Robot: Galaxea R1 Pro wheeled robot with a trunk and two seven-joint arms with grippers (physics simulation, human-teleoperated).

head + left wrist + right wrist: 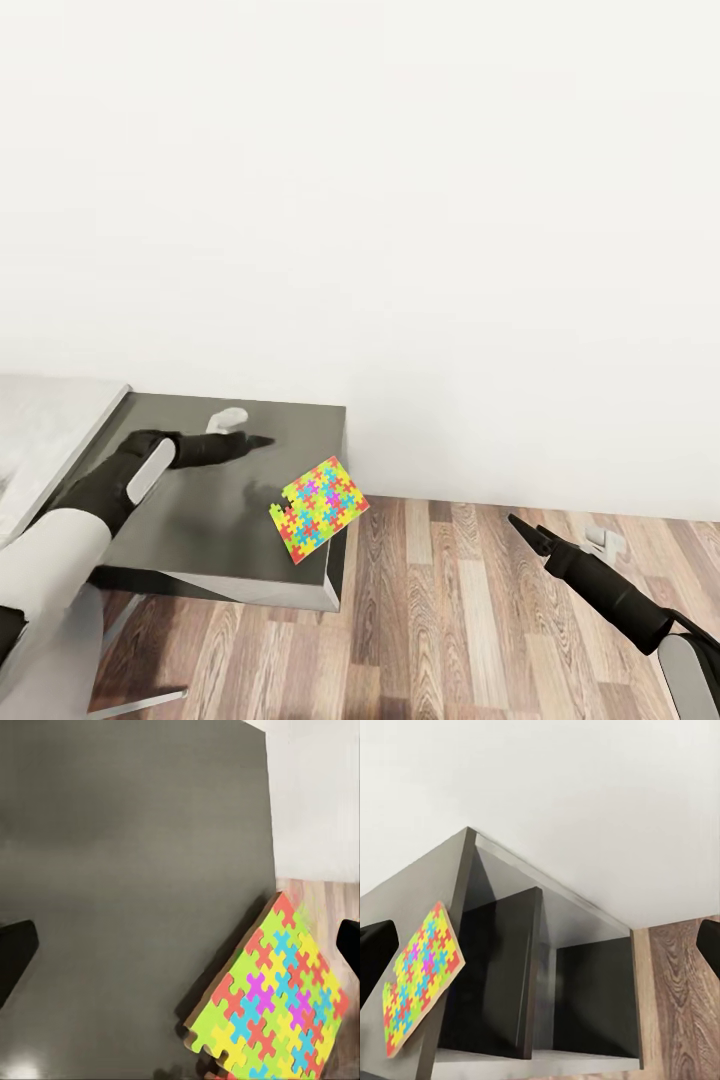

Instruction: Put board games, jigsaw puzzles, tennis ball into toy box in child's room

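- Head view: a jigsaw puzzle (319, 509) lies at the right-hand edge of the table (200, 520), one corner poking out over the wooden floor (450, 620). The left gripper (262, 439) hovers over the dark tabletop, near the puzzle but apart from it; from here I cannot tell how its fingers stand. The right gripper (522, 528) hangs over the floor, well clear of the table, carrying nothing, and its spread is hard to read here. A bare white wall (400, 200) rises behind.
- Left wrist view: the fingertips (15, 956) sit wide apart and empty, with the puzzle (274, 1001) between them, nearer one side. I'd judge the overhanging edge the best place to pinch, as the slab is too thin to lift off flat.
- Right wrist view: released too, fingertips (373, 945) spread, looking at the table's open end shelves (540, 975) under the puzzle (420, 975). A careless nudge could tip the slab onto the floor.
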